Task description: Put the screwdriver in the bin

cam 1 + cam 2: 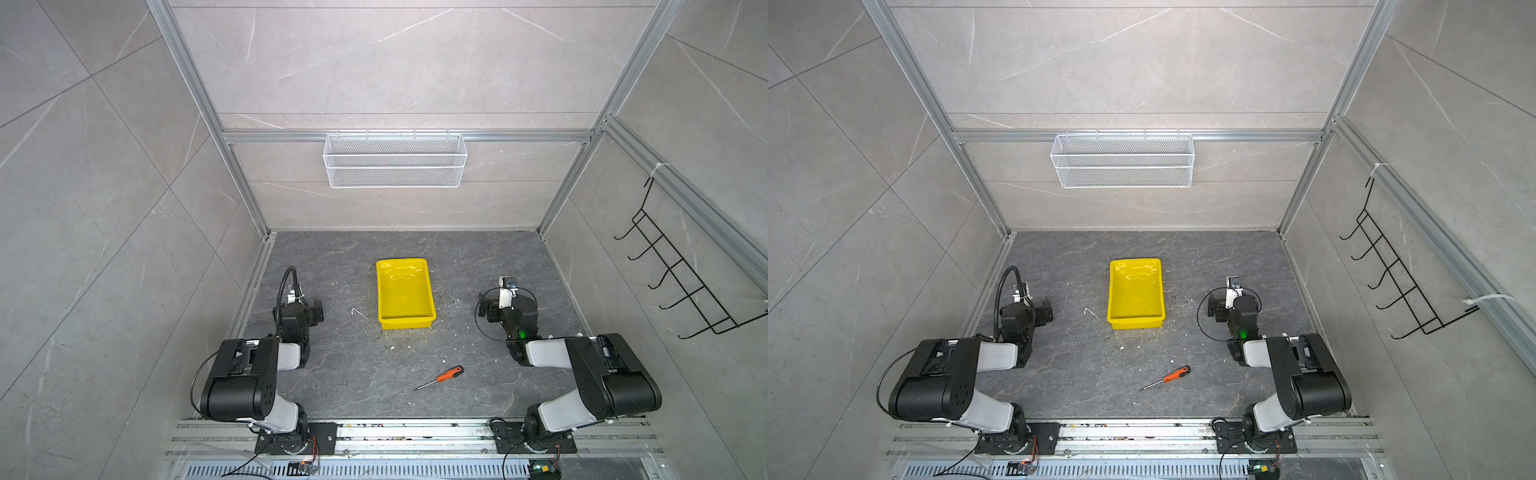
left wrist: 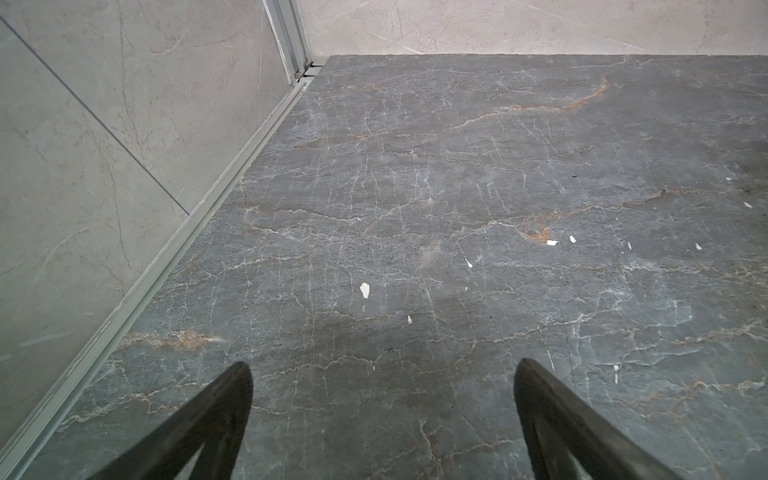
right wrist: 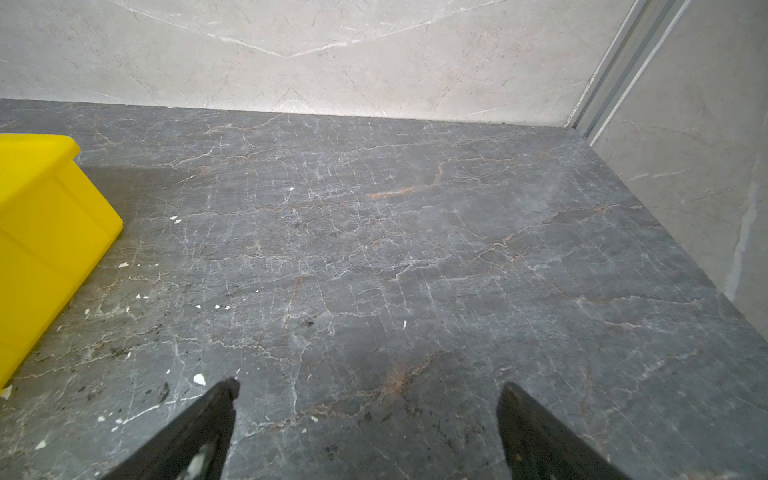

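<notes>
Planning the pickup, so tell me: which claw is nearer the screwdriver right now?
Right. The right claw hangs just beyond the screwdriver, slightly to its right; the left claw is farther, off to its left.

White wire mesh basket (image 1: 395,160): is hung on the back wall (image 1: 395,75). Black wire hook rack (image 1: 681,261): is mounted at the right. Dark veined worktop (image 1: 332,374): is strewn with white flecks.

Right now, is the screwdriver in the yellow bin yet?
Not yet; nothing is done. The screwdriver lies on the table, apart from the empty bin. Nothing is in hand: the left gripper and right gripper are open, empty. Left: grab it, carry it, drop it in.
</notes>
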Controlling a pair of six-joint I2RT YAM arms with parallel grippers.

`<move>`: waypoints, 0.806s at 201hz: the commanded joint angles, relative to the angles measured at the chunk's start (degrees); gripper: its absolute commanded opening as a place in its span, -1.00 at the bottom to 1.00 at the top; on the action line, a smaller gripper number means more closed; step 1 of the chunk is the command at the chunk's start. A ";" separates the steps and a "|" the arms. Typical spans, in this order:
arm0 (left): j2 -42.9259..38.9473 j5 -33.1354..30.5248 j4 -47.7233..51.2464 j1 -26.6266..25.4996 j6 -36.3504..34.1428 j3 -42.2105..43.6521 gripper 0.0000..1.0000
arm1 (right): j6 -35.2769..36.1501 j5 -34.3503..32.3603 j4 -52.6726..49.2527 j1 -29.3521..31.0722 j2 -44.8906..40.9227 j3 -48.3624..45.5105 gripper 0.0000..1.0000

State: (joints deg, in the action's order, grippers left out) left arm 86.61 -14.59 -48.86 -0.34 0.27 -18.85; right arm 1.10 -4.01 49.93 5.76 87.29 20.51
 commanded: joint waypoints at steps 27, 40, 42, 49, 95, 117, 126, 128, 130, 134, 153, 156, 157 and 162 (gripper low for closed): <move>-0.45 0.45 -1.93 0.34 0.89 -0.79 1.00 | -0.58 0.57 -0.37 -0.07 -0.44 0.44 0.98; -0.39 0.38 -1.94 0.34 0.87 -0.76 1.00 | -0.56 0.55 -0.36 -0.04 -0.45 0.40 0.98; -0.41 0.40 -1.96 0.34 0.87 -0.77 1.00 | -0.57 0.55 -0.41 -0.07 -0.45 0.47 0.98; -0.40 0.40 -1.85 0.34 0.87 -0.78 1.00 | -0.48 0.55 -0.41 -0.04 -0.45 0.48 0.98; -0.43 0.38 -1.94 0.34 0.91 -0.81 1.00 | -0.58 0.53 -0.37 -0.08 -0.44 0.49 0.98; -0.42 0.41 -1.93 0.34 0.87 -0.78 1.00 | -0.41 0.55 -0.31 -0.04 -0.53 0.38 0.98; -0.39 0.35 -1.93 0.34 0.90 -0.77 1.00 | -0.40 0.59 -0.14 -0.02 -0.54 0.32 0.98; -0.39 0.44 -1.91 0.34 0.88 -0.77 1.00 | -0.38 0.58 -0.09 -0.04 -0.54 0.32 0.98; -0.41 0.42 -1.89 0.34 0.89 -0.82 1.00 | -0.40 0.61 -0.07 -0.04 -0.54 0.25 0.98; -0.45 0.42 -1.94 0.34 0.93 -0.81 1.00 | -0.32 0.57 0.01 -0.04 -0.54 0.19 0.98; -0.41 0.37 -1.92 0.33 0.88 -0.76 1.00 | 0.21 1.22 1.70 0.27 -0.92 -0.89 0.98; -0.39 0.43 -1.89 0.34 0.89 -0.77 0.99 | 0.26 1.18 2.26 0.41 -1.09 -1.26 0.98; -0.39 0.43 -1.87 0.34 0.88 -0.80 0.99 | 0.32 1.14 2.44 0.45 -1.17 -1.48 0.98; -0.41 0.46 -1.93 0.34 0.88 -0.81 1.00 | 0.55 1.04 3.82 0.68 -1.45 -2.31 0.98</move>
State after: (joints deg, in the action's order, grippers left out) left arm 86.61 -14.59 -48.86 -0.34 0.27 -18.85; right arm 1.13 -3.66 50.00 5.76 87.29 20.45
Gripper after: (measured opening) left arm 0.998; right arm 0.990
